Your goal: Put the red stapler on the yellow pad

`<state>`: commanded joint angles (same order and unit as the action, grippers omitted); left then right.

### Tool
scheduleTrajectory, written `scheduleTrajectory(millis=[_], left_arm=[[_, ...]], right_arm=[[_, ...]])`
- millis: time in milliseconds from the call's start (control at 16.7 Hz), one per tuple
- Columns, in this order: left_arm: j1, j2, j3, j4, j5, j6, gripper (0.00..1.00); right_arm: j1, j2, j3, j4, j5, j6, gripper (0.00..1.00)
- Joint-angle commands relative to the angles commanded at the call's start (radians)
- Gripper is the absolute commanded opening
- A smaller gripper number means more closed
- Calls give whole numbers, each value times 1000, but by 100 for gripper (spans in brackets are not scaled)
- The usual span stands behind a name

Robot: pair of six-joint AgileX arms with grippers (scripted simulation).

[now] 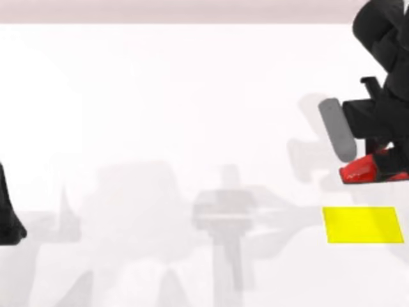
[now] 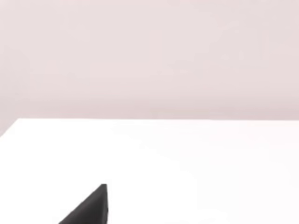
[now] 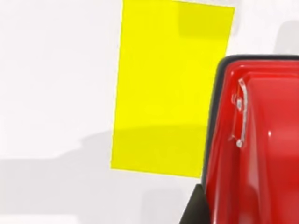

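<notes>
The red stapler [image 1: 358, 170] is at the right side of the table, just behind the yellow pad [image 1: 363, 224] in the top view. My right gripper [image 1: 378, 167] is shut on the red stapler from the right. In the right wrist view the glossy stapler [image 3: 261, 149] fills one side. A dark finger [image 3: 195, 209] presses against its edge. There the yellow pad [image 3: 163, 93] lies flat beside the stapler, partly covered by it and crossed by a shadow. My left arm [image 1: 9, 217] is parked at the table's left edge, with one dark fingertip [image 2: 91, 209] showing over bare table.
The white table [image 1: 160, 115] carries grey shadows of the arms across its front middle. A grey rounded part of the right arm [image 1: 338, 129] juts out behind the stapler. The table's far edge runs along the back.
</notes>
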<state>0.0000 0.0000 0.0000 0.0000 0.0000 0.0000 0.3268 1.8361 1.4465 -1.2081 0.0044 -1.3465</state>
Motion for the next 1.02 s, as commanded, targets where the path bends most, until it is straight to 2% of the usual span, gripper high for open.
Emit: scheduleTrajectory(millis=[240, 600, 1020], left_arm=[[0, 0, 0, 0, 0, 0, 100], [0, 0, 0, 0, 0, 0, 100], [0, 0, 0, 0, 0, 0, 100]], right_arm=[[18, -102, -121, 38, 0, 117, 0], [13, -97, -133, 52, 0, 121, 0], [15, -7, -322, 343, 1, 121, 0]])
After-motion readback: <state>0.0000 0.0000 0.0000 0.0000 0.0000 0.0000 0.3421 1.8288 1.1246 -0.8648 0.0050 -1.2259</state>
